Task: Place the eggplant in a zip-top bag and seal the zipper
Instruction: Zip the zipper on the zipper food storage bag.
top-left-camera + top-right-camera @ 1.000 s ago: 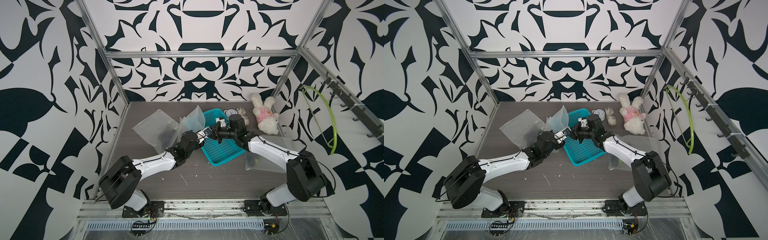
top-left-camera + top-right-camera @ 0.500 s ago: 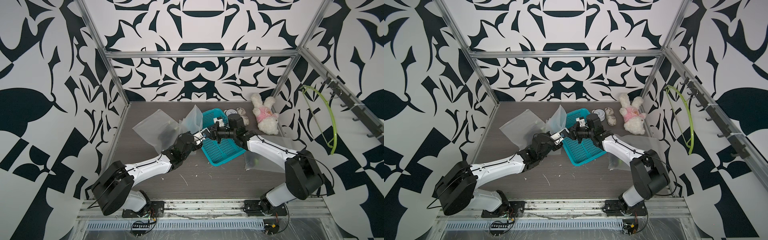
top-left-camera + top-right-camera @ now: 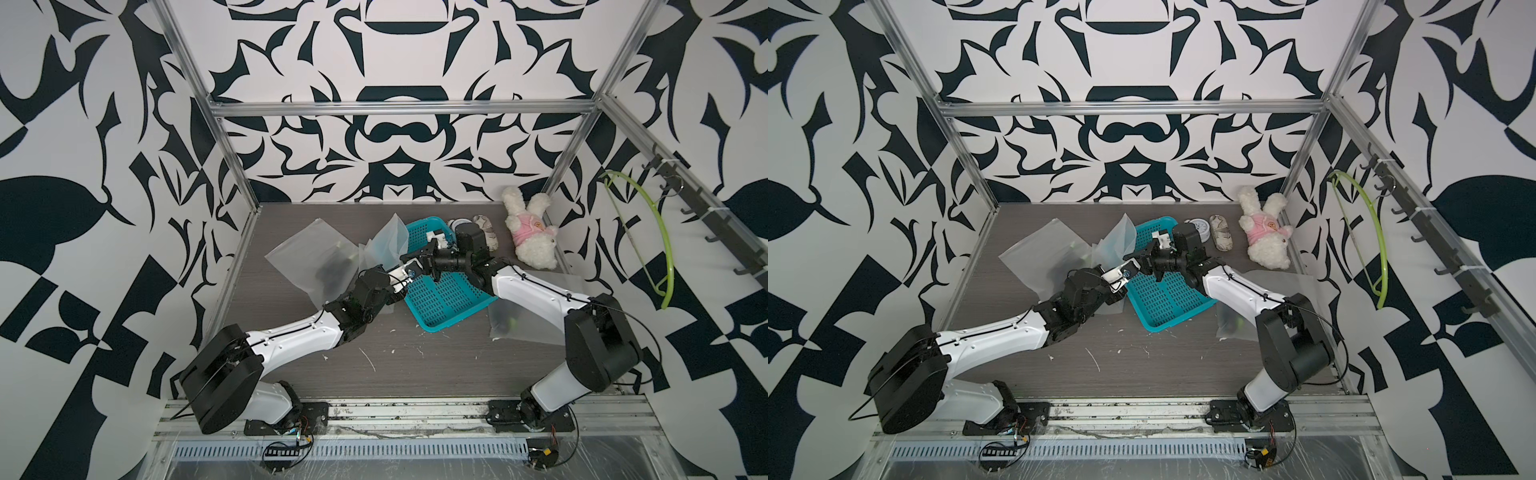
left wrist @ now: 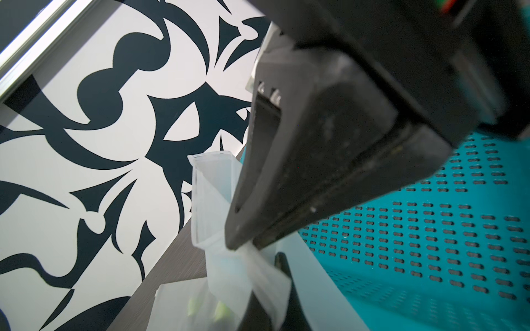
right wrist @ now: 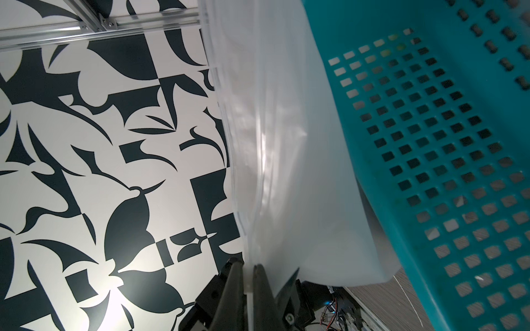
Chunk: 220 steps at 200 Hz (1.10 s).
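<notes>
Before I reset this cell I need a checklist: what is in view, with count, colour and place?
flat bag: one, clear, far side on the robot's left, dark shape inside
raised bag: one, clear, held up between both grippers
third bag: one, clear, flat beside the basket on the robot's right
basket: one, teal, table centre
plush toy: one, white and pink, far corner
round thing: one, pale, behind the basket
mottled thing: one, beige, beside it
hanger: one, green, wall rail
left gripper: one, black, shut on raised bag
right gripper: one, black, shut on raised bag
</notes>
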Each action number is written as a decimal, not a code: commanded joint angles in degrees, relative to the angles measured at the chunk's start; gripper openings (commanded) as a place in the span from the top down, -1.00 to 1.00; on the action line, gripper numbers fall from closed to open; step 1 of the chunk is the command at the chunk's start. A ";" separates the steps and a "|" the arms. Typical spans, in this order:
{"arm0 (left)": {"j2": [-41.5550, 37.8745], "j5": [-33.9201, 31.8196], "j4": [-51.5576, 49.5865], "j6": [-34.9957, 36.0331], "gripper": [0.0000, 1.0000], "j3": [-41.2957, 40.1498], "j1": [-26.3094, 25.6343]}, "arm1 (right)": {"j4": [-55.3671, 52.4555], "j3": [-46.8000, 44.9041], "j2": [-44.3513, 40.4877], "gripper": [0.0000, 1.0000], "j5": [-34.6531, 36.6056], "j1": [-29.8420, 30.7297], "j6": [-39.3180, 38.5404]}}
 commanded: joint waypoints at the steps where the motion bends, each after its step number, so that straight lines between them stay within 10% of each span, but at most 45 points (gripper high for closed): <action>1: -2.71 2.58 1.04 -0.26 1.00 0.30 -1.75 | 3.57 2.57 0.86 0.88 4.20 -1.45 -0.31; 220: -13.29 -0.54 -11.35 1.13 1.00 -0.27 -4.48 | -0.02 11.10 5.08 0.90 4.24 -9.63 -4.16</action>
